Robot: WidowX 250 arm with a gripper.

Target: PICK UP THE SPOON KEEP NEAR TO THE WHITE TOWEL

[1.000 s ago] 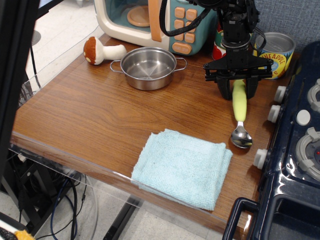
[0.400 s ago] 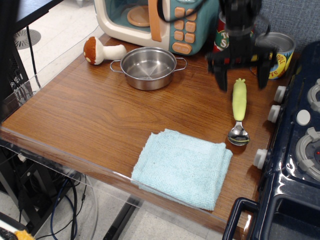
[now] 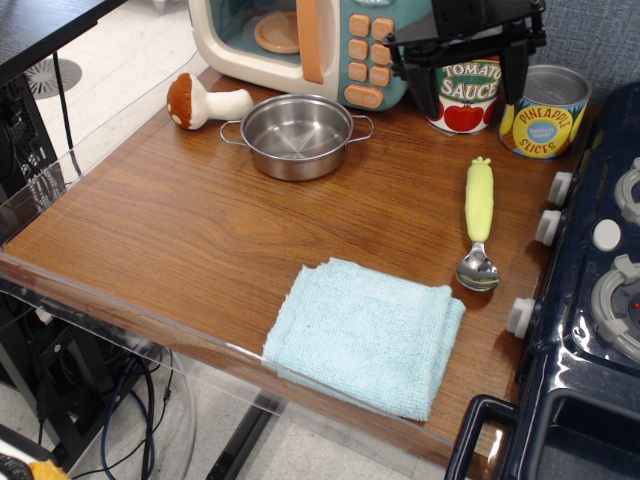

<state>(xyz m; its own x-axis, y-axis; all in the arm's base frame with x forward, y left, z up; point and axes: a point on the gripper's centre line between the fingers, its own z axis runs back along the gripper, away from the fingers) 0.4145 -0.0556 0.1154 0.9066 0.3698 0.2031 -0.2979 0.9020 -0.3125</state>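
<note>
The spoon (image 3: pixel 479 222) lies flat on the wooden table, yellow-green handle pointing away, shiny bowl toward the front. Its bowl rests just beyond the far right corner of the pale blue-white towel (image 3: pixel 367 334), which lies folded near the table's front edge. My gripper (image 3: pixel 468 88) hangs high at the top of the view, well above and behind the spoon, with its two dark fingers spread wide and nothing between them. Its upper part is cut off by the frame.
A steel pot (image 3: pixel 298 135) stands at the back middle, a toy mushroom (image 3: pixel 203 101) to its left, a toy microwave (image 3: pixel 310 40) behind. A tomato sauce can (image 3: pixel 468 92) and pineapple can (image 3: pixel 545 110) stand at the back right. A dark toy stove (image 3: pixel 590 300) borders the right edge.
My gripper has let go of the spoon's handle, opened and risen up and back. The spoon now lies free on the table beside the towel.
</note>
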